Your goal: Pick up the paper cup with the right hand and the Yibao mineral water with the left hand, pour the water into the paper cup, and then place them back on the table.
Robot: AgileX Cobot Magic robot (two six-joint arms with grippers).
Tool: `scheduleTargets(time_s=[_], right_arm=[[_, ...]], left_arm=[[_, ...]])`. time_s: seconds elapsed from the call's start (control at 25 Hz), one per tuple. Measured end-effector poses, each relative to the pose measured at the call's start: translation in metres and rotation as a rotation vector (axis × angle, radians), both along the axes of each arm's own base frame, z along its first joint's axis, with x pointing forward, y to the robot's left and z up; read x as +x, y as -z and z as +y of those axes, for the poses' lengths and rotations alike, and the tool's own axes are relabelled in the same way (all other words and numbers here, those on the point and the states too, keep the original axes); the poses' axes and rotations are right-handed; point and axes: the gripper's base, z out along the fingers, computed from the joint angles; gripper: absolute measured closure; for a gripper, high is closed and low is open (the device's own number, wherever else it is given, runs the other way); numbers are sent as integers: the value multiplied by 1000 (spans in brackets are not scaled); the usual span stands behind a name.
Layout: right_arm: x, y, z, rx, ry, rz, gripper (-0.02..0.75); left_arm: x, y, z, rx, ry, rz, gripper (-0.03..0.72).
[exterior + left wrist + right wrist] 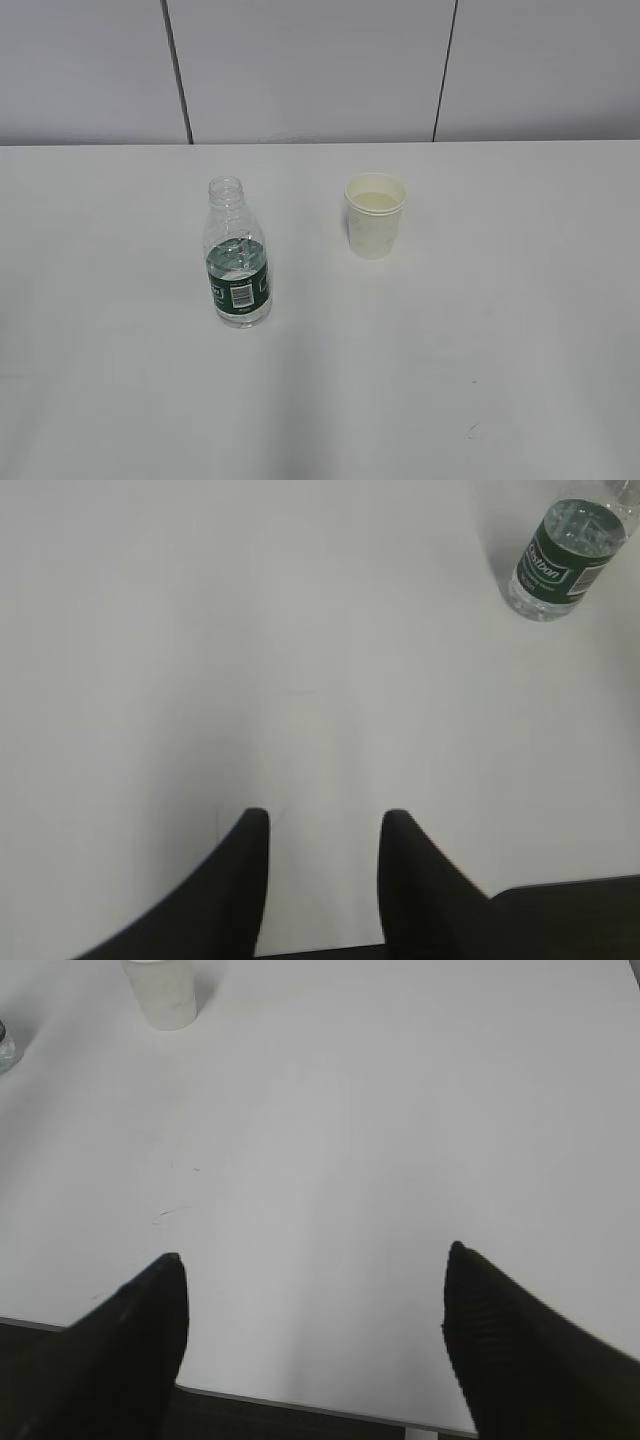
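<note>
Two things sit upright on the white bench (pixel 520 350), both near the middle and a bit toward the far edge: the Yibao mineral water (pixel 238 255) on the left, the paper cup (pixel 375 214) on the right, clearly apart. Neither hand touches anything yet. The left hand (pixel 322 825) has its fingers apart over bare bench near the front edge, with the bottle ahead and off to its right. The right hand (pixel 312 1260) is spread wide, with the cup far ahead and to its left. So each hand is nearer its own target. Bottle is clear ribbed plastic, capless, green label band, partly full; the cup is smooth, tapered, with a rolled rim.
</note>
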Motion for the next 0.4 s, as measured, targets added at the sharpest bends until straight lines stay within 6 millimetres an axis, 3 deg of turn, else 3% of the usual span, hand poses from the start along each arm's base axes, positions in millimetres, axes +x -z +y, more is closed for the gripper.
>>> scheduleTargets(time_s=[0.4], right_arm=[[0,0,0,0,0,0,150]], left_arm=[[0,0,0,0,0,0,449]])
